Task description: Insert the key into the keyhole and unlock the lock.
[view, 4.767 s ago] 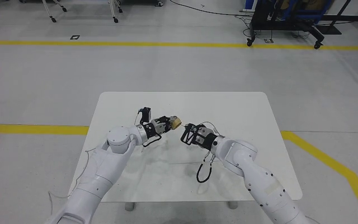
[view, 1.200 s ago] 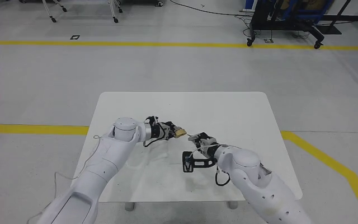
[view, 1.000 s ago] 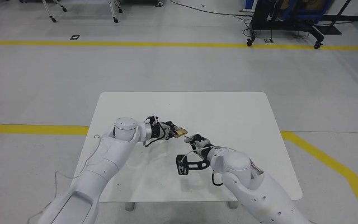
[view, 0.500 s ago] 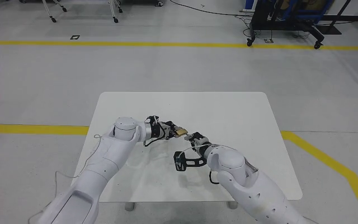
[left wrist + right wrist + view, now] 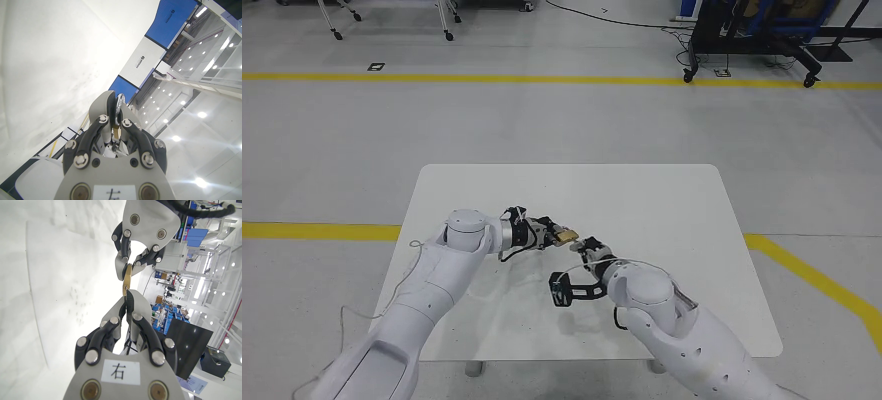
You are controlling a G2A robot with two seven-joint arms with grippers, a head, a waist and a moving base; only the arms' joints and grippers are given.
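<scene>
Right gripper [image 5: 127, 294] twisted, pinching key [image 5: 125, 288] at lock [image 5: 127, 279]; left gripper [image 5: 127, 271] clamps lock (brass).

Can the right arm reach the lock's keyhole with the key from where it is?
Likely yes: the right gripper, shut on the key, is at the free end of the lock, which the left gripper holds out, nothing between.
</scene>
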